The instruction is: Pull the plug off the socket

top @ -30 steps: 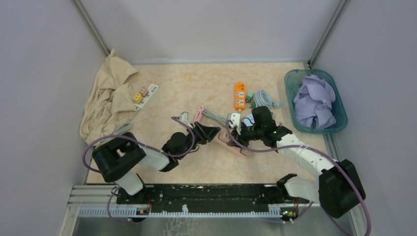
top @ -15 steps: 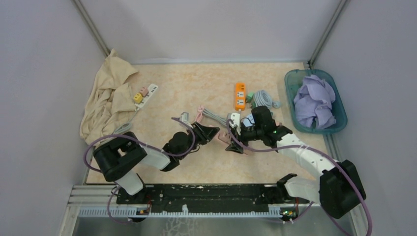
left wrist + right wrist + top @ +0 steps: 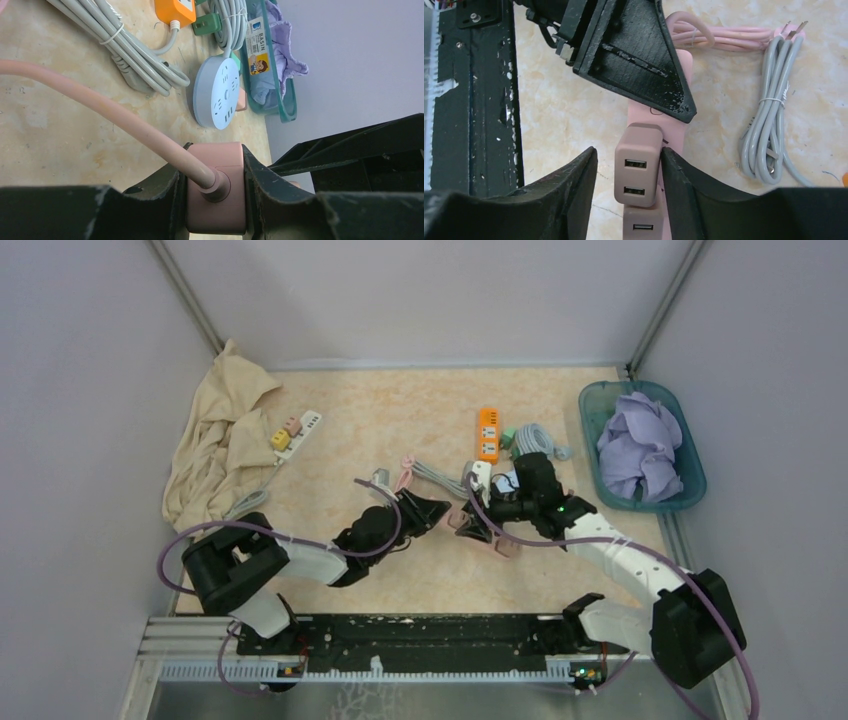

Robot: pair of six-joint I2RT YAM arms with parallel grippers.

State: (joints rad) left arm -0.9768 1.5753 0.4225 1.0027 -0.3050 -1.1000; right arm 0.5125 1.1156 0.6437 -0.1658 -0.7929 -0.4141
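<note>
We're at the grasp step. L gripper (image 3: 214, 165) is clamped on the pink strip (image 3: 678, 131) at its cord end, mid-frame in top view. R gripper (image 3: 628, 160) straddles the pink plug (image 3: 639, 165), jaws narrow w/ a gap at frame center, not yet pinching. Next: close on plug, pull straight out while L braces strip.

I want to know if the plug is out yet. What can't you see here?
1. Right wrist view: the pink plug hides its own prongs, so in or out is unclear.
2. Top view: the right claw mostly covers the plug.
3. Left wrist view: the left claw hides the pink strip sockets.
</note>
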